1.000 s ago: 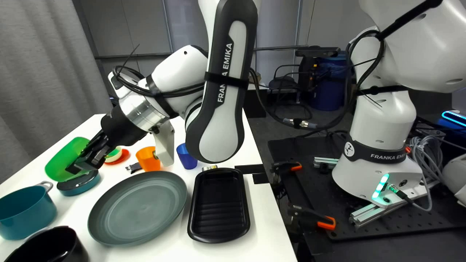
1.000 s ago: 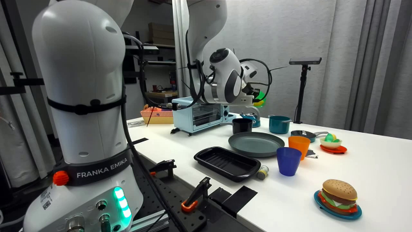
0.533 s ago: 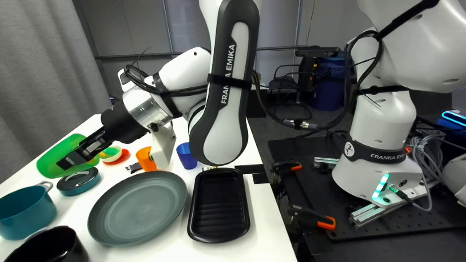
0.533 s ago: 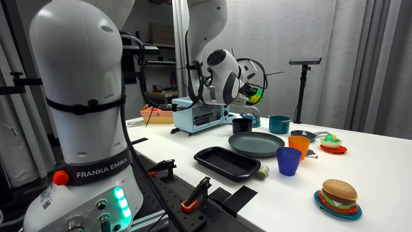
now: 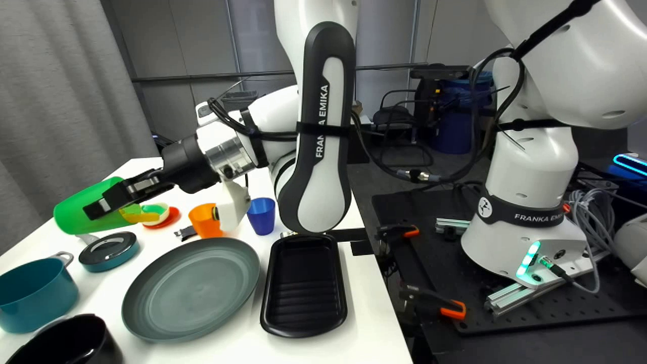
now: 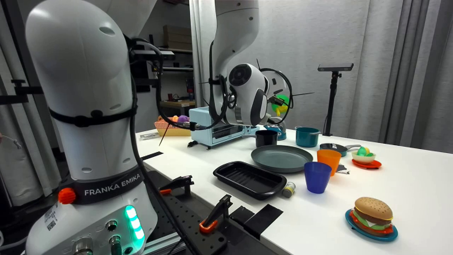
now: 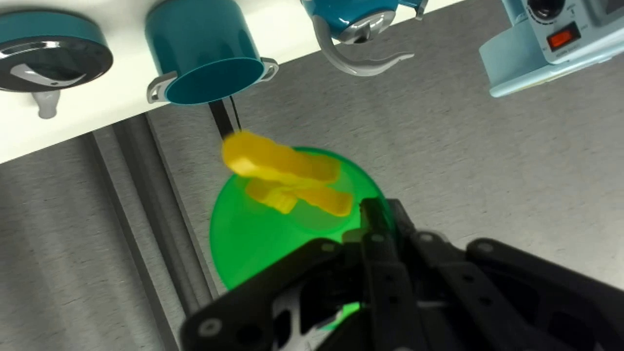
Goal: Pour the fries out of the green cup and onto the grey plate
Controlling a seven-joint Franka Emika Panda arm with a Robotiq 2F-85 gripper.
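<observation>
My gripper (image 5: 96, 208) is shut on the wall of the green cup (image 5: 76, 207) and holds it in the air, tipped onto its side. In the wrist view the gripper (image 7: 389, 214) pinches the rim of the green cup (image 7: 258, 243), one finger inside, one outside. The yellow fries (image 5: 137, 215) poke out of the cup's mouth; in the wrist view one fry (image 7: 278, 158) overhangs the rim and others lie inside. The grey plate (image 5: 192, 293) is bare on the table, to the right of and below the cup in that exterior view. The plate also shows here (image 6: 281, 159).
A black tray (image 5: 304, 283), orange cup (image 5: 204, 220), blue cup (image 5: 262, 216), lidded pan (image 5: 108, 251), teal pot (image 5: 35, 293) and black pot (image 5: 65, 344) surround the plate. A toaster oven (image 6: 226, 127) and burger (image 6: 373, 216) stand farther off.
The gripper and cup have turned, and the cup lies more nearly level. The wrist has moved right in an exterior view. The fries now stick out of the mouth. The plate has not moved.
</observation>
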